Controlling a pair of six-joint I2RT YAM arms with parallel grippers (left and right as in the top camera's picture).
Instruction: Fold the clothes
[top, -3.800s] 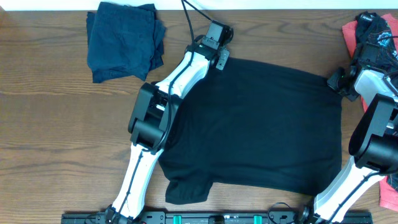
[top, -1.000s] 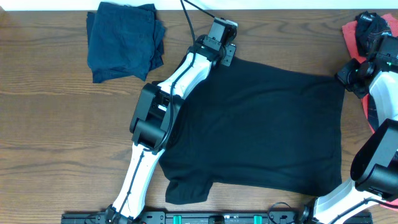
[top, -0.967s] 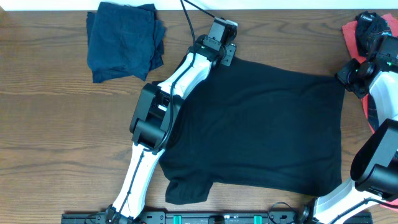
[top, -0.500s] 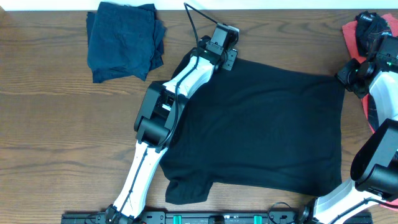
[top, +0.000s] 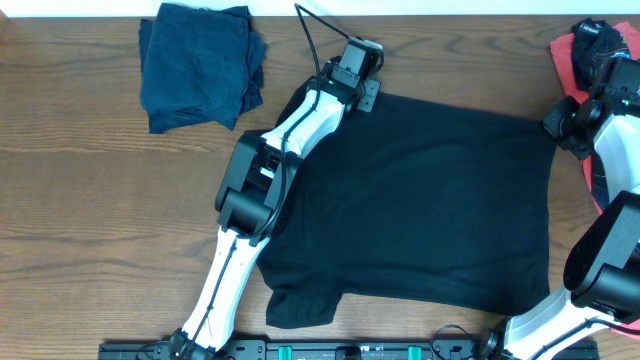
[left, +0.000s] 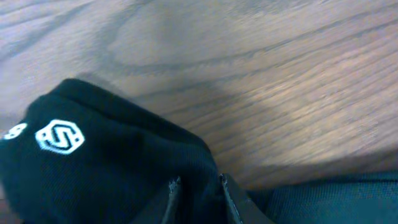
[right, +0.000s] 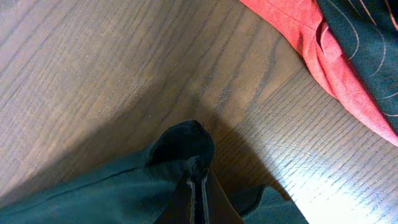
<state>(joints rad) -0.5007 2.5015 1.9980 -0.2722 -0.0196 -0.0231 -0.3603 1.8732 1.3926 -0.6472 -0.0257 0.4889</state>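
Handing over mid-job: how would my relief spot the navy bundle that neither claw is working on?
On the wooden table, look to the far left corner. The navy bundle lies there folded into a rough square, apart from the black T-shirt spread flat mid-table. Unlike the red-and-dark pile at the far right, it shows no red.

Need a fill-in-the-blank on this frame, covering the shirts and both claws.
The black T-shirt lies spread on a ___ table. The left claw pinches fabric bearing a ___ logo. The navy shirt at the far left is ___. The garment beside the right claw is partly ___.
Missing: wooden; white; folded; red.
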